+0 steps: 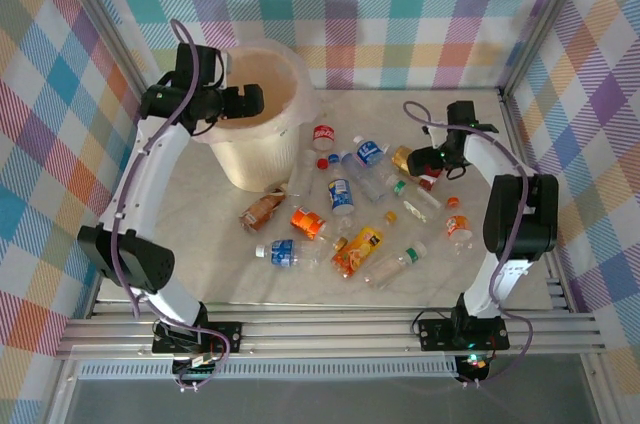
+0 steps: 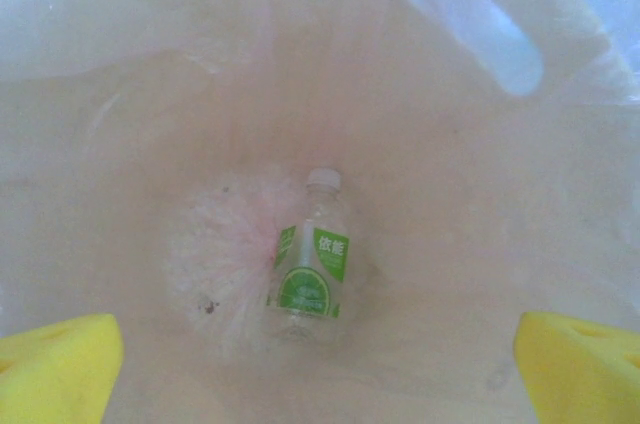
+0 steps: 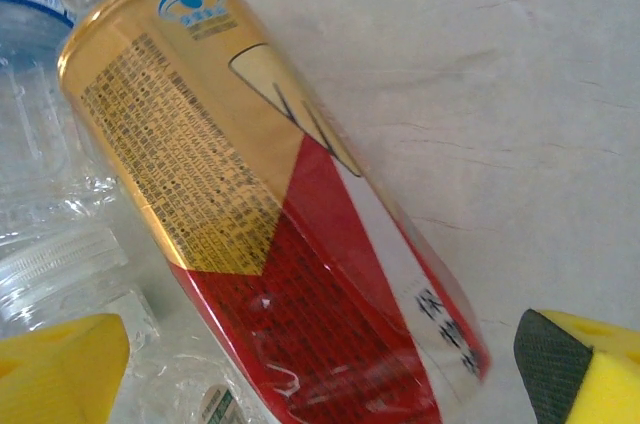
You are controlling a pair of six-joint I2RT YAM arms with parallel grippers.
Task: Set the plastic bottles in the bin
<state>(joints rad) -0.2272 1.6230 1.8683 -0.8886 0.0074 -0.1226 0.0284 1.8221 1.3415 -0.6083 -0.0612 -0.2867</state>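
Left wrist view: left gripper (image 2: 320, 369) spread wide, empty, over a green-labelled clear bottle (image 2: 312, 264) in the cream bag-lined bin (image 2: 140, 144); right wrist view: right gripper (image 3: 320, 374) spread astride a gold-and-red bottle (image 3: 250, 204).

I'm running a robot test cell here, a lab set-up rather than a home. Pastel checked cloth walls (image 1: 420, 4) hang at the left, back and right, held by aluminium posts (image 1: 103, 14) at the upper left and upper right. Slotted aluminium rails (image 1: 330, 329) cross the bottom of the frame, with the left arm's base (image 1: 195, 336) and the right arm's base (image 1: 465, 329) bolted on. A pale marble-look tabletop (image 1: 210, 244) fills the middle.
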